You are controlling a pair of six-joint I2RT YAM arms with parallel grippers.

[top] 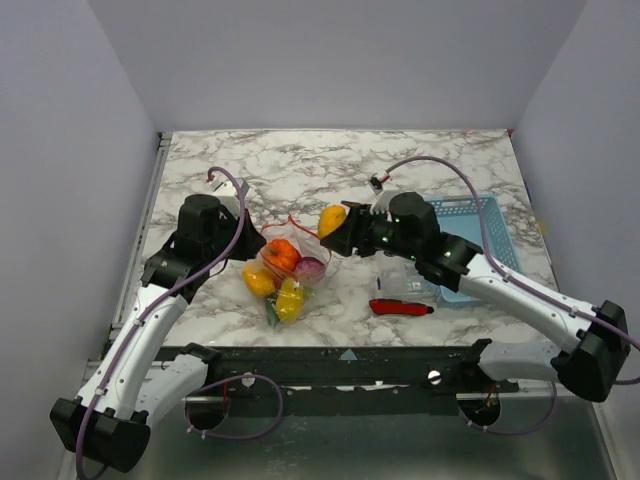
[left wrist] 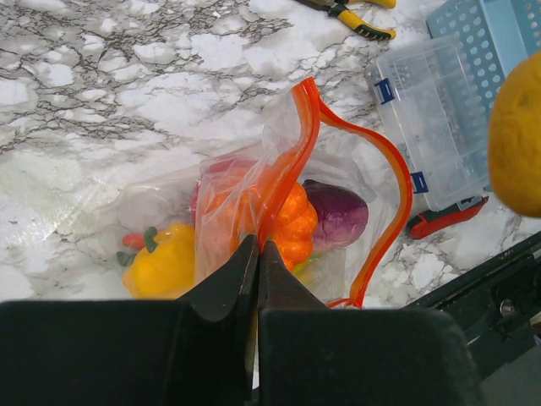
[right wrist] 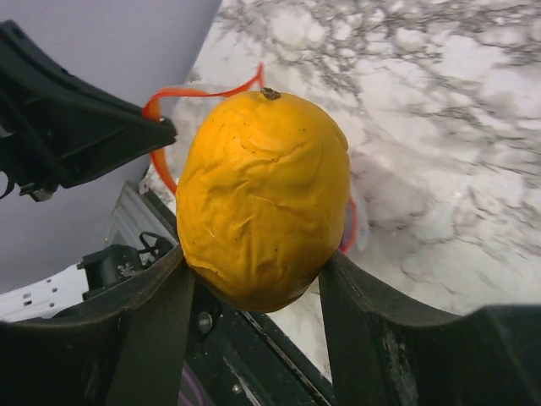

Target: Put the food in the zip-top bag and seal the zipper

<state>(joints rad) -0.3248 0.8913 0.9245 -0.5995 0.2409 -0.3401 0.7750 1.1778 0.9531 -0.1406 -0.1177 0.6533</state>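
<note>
The clear zip-top bag [top: 292,268] lies at the table's middle with its orange-red zipper [left wrist: 385,173] standing open. Inside it I see an orange pepper [left wrist: 292,224], a purple bulb [left wrist: 336,213], a yellow pepper [left wrist: 165,262] and a green piece [top: 271,313]. My left gripper [left wrist: 258,247] is shut on the bag's left rim and holds it up. My right gripper [right wrist: 254,279] is shut on a wrinkled yellow-orange fruit [right wrist: 262,199], held in the air just right of the bag's mouth [top: 331,220].
A red-handled knife [top: 402,307] lies right of the bag. A clear compartment box [left wrist: 435,118] and a light blue mesh basket [top: 468,240] stand at the right. Yellow-handled pliers [left wrist: 359,17] lie farther back.
</note>
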